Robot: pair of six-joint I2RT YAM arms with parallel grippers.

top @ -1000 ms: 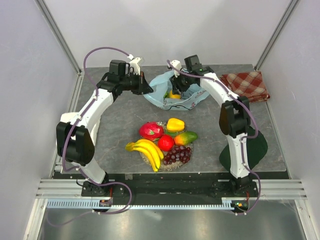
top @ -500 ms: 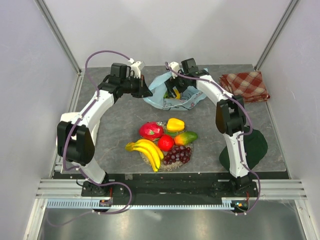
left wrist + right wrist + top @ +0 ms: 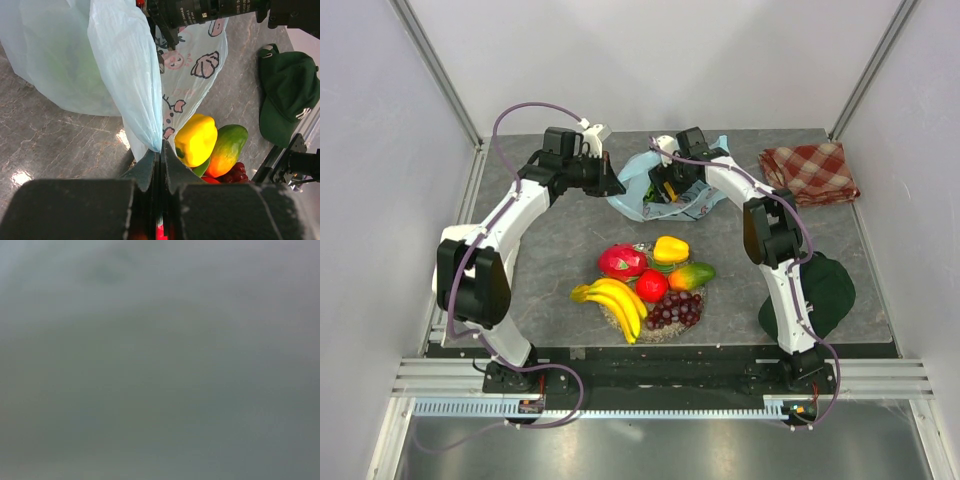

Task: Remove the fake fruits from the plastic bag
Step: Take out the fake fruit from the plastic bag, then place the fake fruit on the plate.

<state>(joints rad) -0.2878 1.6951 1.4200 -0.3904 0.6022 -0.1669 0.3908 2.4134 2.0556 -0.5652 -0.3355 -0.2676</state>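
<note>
top external: plastic bag [image 3: 698, 206] lies crumpled at the far middle of the table [image 3: 550, 250], between the two wrists
bag look: light blue, thin, translucent, crinkly film; dark cartoon prints [image 3: 205, 65] on one wall, clear in the left wrist view
left gripper [image 3: 619, 187]: at the bag's left edge; left wrist view shows the fingers [image 3: 172, 162] pressed together on a fold of film, which runs taut away from the tips
right gripper [image 3: 662, 190]: head sunk into the bag's mouth; fingers wide apart
right wrist view: flat grey-green blur, nothing readable
fake fruits [image 3: 650, 285]: out of the bag, heaped at mid-table, close in front of it
pile: banana bunch [image 3: 615, 302] on the left, dragon fruit [image 3: 622, 262] and yellow pepper [image 3: 671, 249] on the far side, mango [image 3: 692, 275] on the right, apple [image 3: 651, 286] in the centre, grapes [image 3: 675, 310] on the near side; all glossy, touching
yellow patch [image 3: 670, 190]: inside the bag by the right gripper; cannot tell what it is
green cap [image 3: 825, 295]: near right, beside the right arm
checkered cloth [image 3: 810, 170]: far right corner, apart from the bag
</note>
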